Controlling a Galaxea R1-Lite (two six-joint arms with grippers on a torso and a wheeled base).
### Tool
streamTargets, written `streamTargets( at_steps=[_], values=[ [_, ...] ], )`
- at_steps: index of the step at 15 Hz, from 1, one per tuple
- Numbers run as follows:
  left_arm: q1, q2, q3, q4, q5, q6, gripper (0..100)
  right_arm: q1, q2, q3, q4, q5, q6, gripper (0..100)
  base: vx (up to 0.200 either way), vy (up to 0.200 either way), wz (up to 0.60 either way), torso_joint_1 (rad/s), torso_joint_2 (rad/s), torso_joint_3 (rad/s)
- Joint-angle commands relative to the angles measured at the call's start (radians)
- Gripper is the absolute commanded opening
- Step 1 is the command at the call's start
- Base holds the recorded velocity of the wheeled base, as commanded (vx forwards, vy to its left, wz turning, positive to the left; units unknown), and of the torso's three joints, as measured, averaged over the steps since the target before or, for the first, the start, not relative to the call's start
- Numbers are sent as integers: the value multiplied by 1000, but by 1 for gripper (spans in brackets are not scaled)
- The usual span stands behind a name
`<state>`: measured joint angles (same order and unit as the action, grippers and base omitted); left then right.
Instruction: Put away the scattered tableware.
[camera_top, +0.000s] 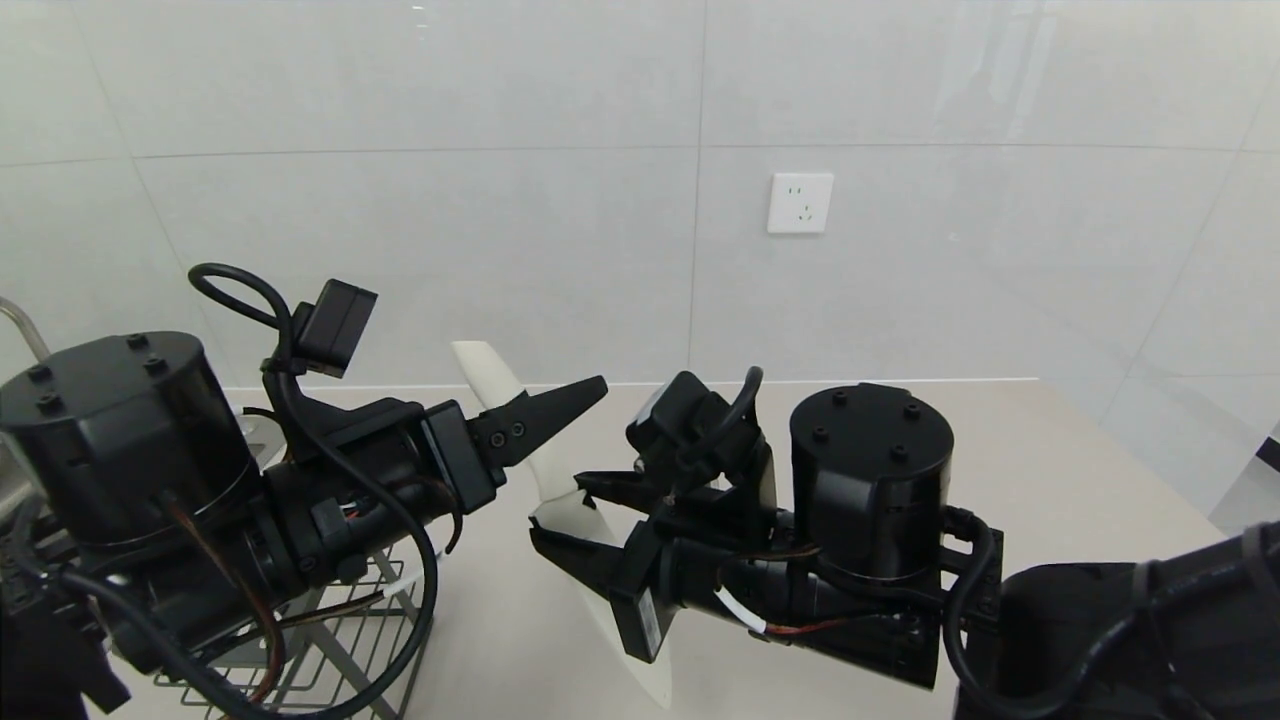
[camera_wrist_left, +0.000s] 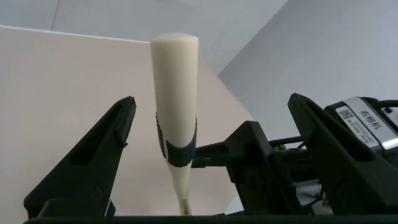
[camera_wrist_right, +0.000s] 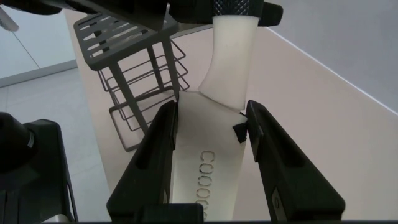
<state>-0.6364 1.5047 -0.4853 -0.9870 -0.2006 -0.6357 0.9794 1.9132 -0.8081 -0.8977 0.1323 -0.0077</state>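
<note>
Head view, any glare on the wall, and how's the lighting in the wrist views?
Head view: pale reflected streaks on the tiled wall, upper right; soft shadows on the counter. Left wrist view: knife handle evenly lit. Right wrist view: right gripper dark against the bright blade.

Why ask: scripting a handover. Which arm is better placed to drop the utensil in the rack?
Probably left: the rack sits under that arm, and the open left tool straddles the utensil; the right tool clamps it.

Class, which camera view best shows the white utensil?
Head view: the white utensil shows nearly end to end, tilted above the counter. Left wrist view shows its rounded handle end; right wrist view shows its wider part between the jaws.
</note>
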Motion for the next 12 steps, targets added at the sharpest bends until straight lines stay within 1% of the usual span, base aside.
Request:
streamTargets(
  at_steps=[1,2,3,4,7,8,9,10,11,12],
  values=[
    [-2,12,1,-1,0,5,100,4,1,1,-1,1,0,0,0,0,0,0,0,0],
    [-5,14,1,-12,0,5,100,5,1,1,-1,0,0,0,0,0,0,0,0,0],
    [-5,19,1,-38,0,5,0,5,1,1,-1,1,0,0,0,0,0,0,0,0],
    [-5,19,2,-55,0,5,0,4,1,1,-1,1,0,0,0,0,0,0,0,0],
    [-19,15,2,-61,-2,7,0,4,1,-2,-1,0,0,0,0,0,0,0,0,0],
    [-20,14,4,-81,-3,27,0,4,4,-3,-1,1,-2,0,0,0,0,0,0,0],
    [-20,14,4,-84,-3,36,0,4,4,-3,-1,1,-2,0,0,0,0,0,0,0],
    [-20,14,10,-85,-3,62,0,2,4,-22,0,1,-2,0,0,0,0,0,0,0],
    [-20,14,10,-85,-3,64,0,2,4,-23,0,1,-3,0,0,0,0,0,0,0],
    [-25,14,13,-87,-3,70,0,2,6,-28,0,1,-3,100,0,0,0,0,0,0]
  ],
)
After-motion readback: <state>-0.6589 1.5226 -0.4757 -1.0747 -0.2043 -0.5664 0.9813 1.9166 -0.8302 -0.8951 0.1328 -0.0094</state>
